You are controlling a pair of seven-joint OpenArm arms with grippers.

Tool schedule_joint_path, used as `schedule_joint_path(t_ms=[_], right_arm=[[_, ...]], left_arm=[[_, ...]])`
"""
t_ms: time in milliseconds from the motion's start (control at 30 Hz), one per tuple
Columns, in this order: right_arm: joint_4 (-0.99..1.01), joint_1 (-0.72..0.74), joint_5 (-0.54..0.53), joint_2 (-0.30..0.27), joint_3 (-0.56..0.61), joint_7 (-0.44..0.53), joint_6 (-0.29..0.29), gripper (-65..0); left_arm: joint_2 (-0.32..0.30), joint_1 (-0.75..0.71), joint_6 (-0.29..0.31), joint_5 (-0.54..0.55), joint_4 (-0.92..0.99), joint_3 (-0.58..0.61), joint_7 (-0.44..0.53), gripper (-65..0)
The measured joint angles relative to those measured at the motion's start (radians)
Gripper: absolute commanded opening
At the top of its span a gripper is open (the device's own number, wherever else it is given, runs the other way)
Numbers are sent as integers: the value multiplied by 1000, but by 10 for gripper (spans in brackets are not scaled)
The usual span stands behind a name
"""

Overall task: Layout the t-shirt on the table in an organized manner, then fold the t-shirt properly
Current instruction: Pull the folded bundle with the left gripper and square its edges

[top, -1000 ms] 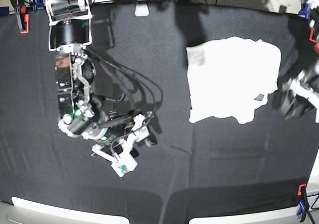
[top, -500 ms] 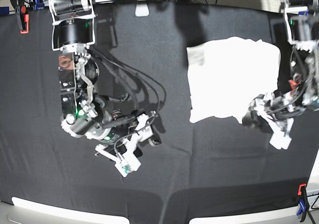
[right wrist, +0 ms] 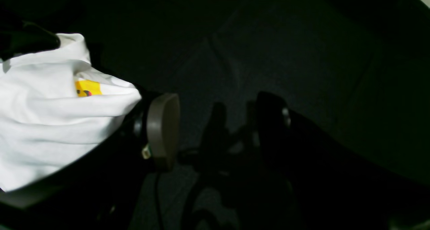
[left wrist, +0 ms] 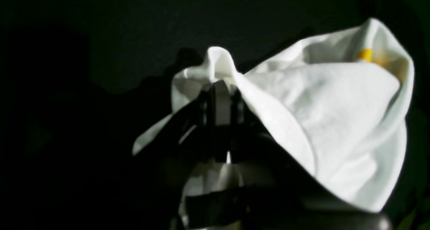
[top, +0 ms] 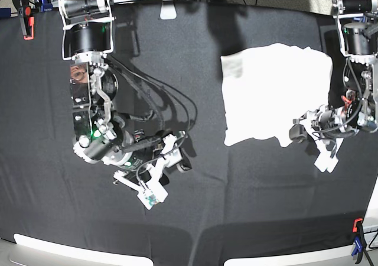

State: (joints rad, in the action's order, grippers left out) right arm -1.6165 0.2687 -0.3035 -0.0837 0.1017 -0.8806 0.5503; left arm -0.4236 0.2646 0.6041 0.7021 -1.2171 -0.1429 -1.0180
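Left wrist view: I saw the left gripper clamped on a raised fold of the t-shirt.
Right wrist view: I saw the right gripper with jaws spread wide, nothing between them; white cloth lay at its left.
Base view: I saw the shirt far right on the table, the left claw at its near-right corner.

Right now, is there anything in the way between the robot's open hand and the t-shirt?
Nothing visible. Only bare black table lies between the open right hand and the white t-shirt. The left hand is already shut on the shirt's near corner, so nothing blocks that one either.
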Motion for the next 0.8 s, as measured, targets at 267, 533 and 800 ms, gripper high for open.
schedule_joint_path(t_ms=[267,533,800], right_arm=[[0,0,0,6,0,0,0,-297],[1,0,0,4,0,0,0,-297],[5,0,0,4,0,0,0,-297]], left_arm=[[-133,10,-132,-64,-2,-5,57,-650],[-119,-23,-207,-189,-2,-1,128,-586],[-183,-21,-205,-228,-2,-1,187,-416]])
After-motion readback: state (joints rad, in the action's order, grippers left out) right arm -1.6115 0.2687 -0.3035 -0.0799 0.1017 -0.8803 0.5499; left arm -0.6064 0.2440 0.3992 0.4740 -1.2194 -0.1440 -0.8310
